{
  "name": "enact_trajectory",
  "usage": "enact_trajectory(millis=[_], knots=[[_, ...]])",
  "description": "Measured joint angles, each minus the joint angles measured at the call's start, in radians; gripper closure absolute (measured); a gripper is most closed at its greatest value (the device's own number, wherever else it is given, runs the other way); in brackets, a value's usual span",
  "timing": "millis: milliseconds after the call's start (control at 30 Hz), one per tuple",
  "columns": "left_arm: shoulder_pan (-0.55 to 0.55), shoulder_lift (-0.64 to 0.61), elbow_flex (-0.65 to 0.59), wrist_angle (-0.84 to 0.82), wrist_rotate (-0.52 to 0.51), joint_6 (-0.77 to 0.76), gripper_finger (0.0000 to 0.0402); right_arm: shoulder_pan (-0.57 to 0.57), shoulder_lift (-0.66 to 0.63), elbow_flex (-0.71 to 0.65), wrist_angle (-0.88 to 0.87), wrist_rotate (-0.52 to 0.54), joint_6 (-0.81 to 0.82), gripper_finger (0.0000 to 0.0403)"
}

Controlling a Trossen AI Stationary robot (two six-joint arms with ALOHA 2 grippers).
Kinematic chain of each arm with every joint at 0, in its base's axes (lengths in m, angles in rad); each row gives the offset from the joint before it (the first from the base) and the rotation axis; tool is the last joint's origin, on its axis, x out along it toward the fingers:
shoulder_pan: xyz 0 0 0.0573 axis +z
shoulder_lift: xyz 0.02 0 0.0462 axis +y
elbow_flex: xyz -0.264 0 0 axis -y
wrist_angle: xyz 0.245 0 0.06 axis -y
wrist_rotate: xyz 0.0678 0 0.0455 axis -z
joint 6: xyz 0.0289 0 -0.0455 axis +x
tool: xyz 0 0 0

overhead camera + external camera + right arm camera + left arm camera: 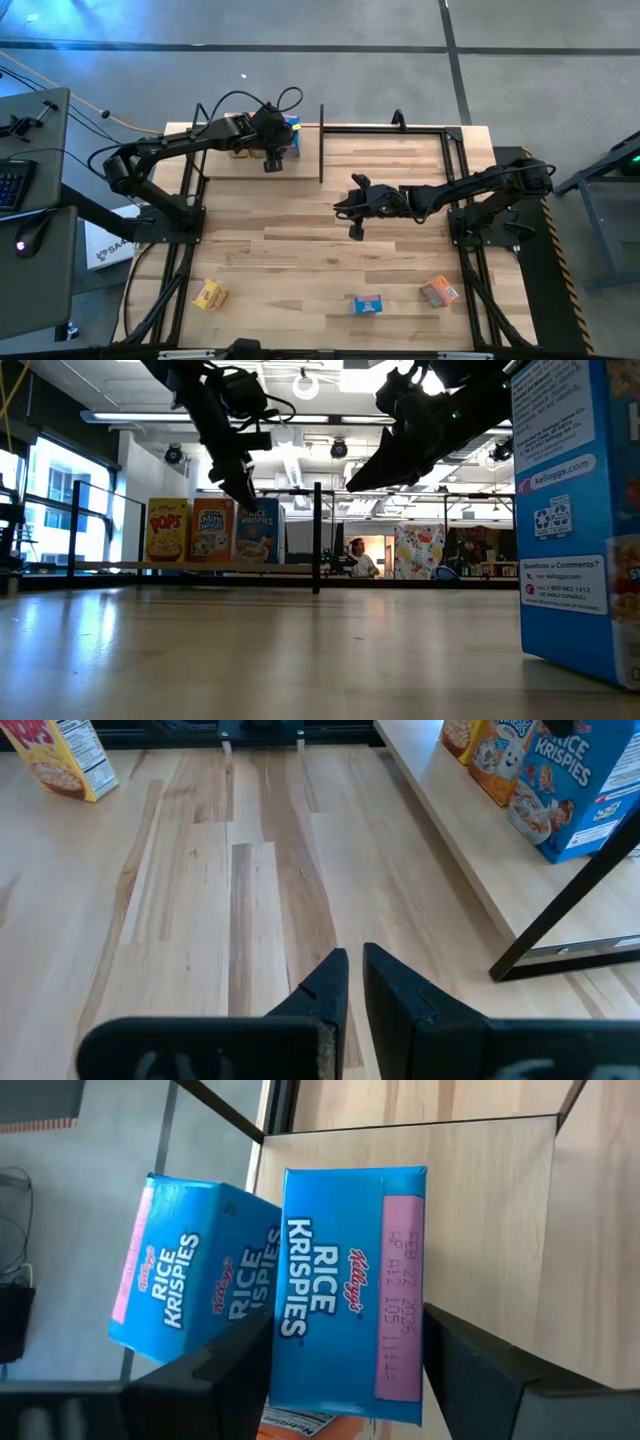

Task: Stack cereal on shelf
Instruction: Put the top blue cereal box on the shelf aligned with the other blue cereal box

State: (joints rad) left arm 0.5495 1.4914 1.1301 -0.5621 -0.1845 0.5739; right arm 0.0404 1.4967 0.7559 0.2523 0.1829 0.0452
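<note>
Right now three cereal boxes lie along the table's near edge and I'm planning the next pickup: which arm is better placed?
Probably the right. The right gripper hangs shut over mid-table, nearer the orange box and blue box. The left gripper is open at the shelf, around a Rice Krispies box.

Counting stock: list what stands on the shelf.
On the shelf: a yellow Pops box, an orange Mini-Wheats box, two blue Rice Krispies boxes.

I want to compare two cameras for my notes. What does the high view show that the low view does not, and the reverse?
Only the high view shows the yellow box and the orange box at the table's near edge. Only the low view shows the printed fronts of three shelf boxes: Pops, Mini-Wheats, Rice Krispies. Both show the shelf, the left pincer open over it, and the right pincer shut mid-table.
</note>
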Motion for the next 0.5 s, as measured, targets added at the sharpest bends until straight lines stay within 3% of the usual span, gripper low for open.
enact_trajectory(millis=[500], knots=[[0.002,-0.039,0.026,0.037,-0.028,0.003,0.0171,0.000,0.000,0.000,0.000,0.000,0.000,0.0380]])
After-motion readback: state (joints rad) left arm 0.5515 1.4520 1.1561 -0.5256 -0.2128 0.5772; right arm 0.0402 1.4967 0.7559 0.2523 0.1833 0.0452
